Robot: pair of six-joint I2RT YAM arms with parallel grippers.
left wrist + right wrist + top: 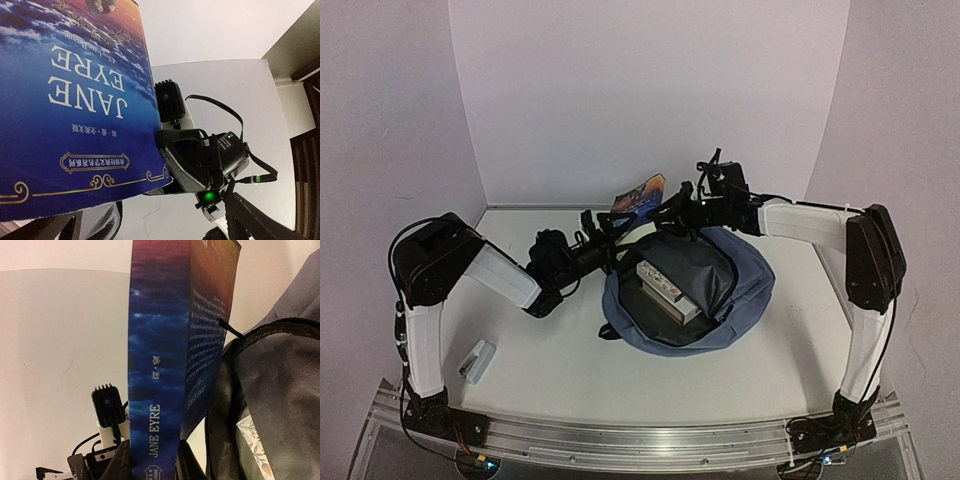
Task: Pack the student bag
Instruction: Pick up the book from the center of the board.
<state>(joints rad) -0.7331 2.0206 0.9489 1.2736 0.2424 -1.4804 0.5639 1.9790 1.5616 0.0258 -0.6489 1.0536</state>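
Slumped at the middle of the table (620,390), mouth gaping upward: the student bag (755,280), slate-blue outside and dark inside, with a pale book (668,290) lying flat within, long side running from 10 to 4 o'clock. Up at the bag's 11 o'clock, just beyond the rim: a blue Jane Eyre paperback (640,194), held on end and tilted. Clamped at the lower end of its spine by the right claw (154,464), drawn narrow, with a finger (122,465) pressed to either cover. Poised at the bag's 10 o'clock, just beside the paperback: the left claw (608,232), spread as wide as can be and gripping nothing, with the paperback's front cover filling the left half of its wrist view. Far out at the bag's 8 o'clock, well apart: a small grey-and-white object (476,360), too small to identify
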